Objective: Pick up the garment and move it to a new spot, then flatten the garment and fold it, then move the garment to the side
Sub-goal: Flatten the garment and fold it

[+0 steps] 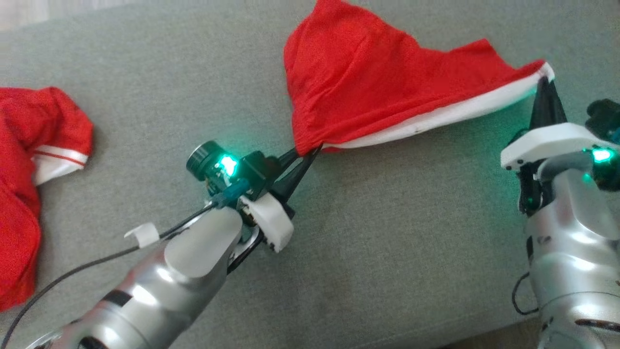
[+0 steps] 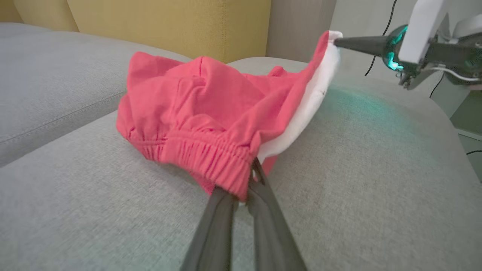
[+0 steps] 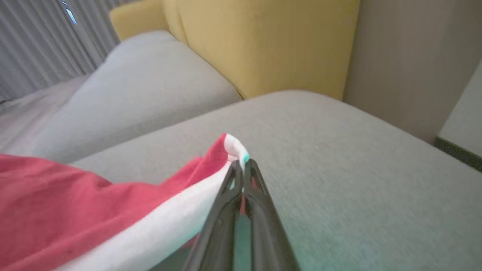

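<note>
The garment (image 1: 368, 92) is red with a white side stripe and an elastic waistband, lying on a grey sofa cushion (image 1: 387, 232). My left gripper (image 1: 309, 151) is shut on its near waistband corner (image 2: 241, 177). At the far right, my right gripper (image 1: 545, 83) is shut on the opposite corner, where the white stripe ends (image 3: 235, 148). The white-striped edge (image 1: 436, 118) is stretched between the two grippers and lifted off the cushion. In the left wrist view the right gripper (image 2: 337, 42) pinches the white tip from the right.
Another red garment with a white cuff (image 1: 34, 160) lies at the left edge of the cushion. Yellow back cushions (image 2: 169, 26) stand behind the seat. A seam between seat cushions (image 2: 56, 116) runs to the left. The sofa's front edge (image 1: 484, 334) is near my right arm.
</note>
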Tool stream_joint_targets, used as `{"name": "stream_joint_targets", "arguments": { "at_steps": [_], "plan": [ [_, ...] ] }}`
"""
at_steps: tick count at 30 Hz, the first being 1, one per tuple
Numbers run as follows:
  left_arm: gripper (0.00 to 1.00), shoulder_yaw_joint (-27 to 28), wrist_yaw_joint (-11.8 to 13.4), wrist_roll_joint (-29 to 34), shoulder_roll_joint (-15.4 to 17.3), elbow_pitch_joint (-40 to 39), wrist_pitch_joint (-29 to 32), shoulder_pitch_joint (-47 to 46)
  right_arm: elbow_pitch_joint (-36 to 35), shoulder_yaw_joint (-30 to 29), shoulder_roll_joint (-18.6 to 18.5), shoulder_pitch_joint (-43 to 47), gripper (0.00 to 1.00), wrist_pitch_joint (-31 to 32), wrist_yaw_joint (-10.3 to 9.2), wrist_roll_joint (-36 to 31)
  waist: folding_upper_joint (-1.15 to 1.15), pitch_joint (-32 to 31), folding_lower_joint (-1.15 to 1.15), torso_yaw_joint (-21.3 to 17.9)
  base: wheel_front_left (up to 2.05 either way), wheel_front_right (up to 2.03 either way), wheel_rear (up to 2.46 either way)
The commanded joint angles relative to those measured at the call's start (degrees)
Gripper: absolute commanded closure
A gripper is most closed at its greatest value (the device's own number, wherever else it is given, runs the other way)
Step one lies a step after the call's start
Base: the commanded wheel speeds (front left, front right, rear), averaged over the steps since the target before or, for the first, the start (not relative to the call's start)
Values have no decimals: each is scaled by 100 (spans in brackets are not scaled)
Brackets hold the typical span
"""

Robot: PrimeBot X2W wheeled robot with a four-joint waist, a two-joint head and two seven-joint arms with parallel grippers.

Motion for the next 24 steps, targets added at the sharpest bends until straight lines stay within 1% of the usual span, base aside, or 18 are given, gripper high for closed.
{"name": "stream_joint_targets", "arguments": {
  "at_steps": [1, 6, 11, 12, 13, 16, 18, 22, 24],
  "plan": [
    [100, 49, 10, -63, 186, -199, -36, -92, -335, 285, -9, 63, 100, -67, -4, 125, 0, -172, 0, 89, 0, 0, 0],
    [100, -117, 10, -401, 704, -570, 138, -318, -1202, 958, -9, 297, 100, -67, -4, 691, 0, -559, 0, 211, 0, 0, 0],
    [100, -267, 10, -783, 1333, -1213, 684, -919, -2204, 1462, -9, 387, 100, -51, -4, 988, 0, -919, 0, 339, 0, 0, 0],
    [100, -280, 10, -873, 1456, -1335, 810, -1066, -2397, 1524, -9, 370, 100, -40, -4, 1018, 0, -983, 0, 357, 0, 0, 0],
    [100, -280, 10, -873, 1456, -1335, 810, -1066, -2397, 1524, -9, 370, 100, -40, -4, 1018, 0, -983, 0, 357, 0, 0, 0],
    [100, -285, 10, -1044, 1789, -1641, 1081, -1523, -2939, 1669, -9, 276, 100, 21, -4, 1043, 0, -1166, 0, 391, 0, 0, 0],
    [100, -214, 10, -1190, 1947, -1763, 1188, -1756, -3251, 1752, -9, 204, 100, 99, -4, 1056, 0, -1288, 0, 410, 0, 0, 0],
    [100, -33, 17, -1321, 2206, -1914, 1273, -2084, -3773, 1830, -9, 101, 100, 257, -4, 974, 0, -1516, 0, 424, 0, 0, 0],
    [100, 98, 77, -1414, 2286, -2008, 1265, -2143, -3994, 1827, -9, 102, 100, 341, -4, 906, 0, -1629, 0, 434, 0, 0, 0]
  ]
}}
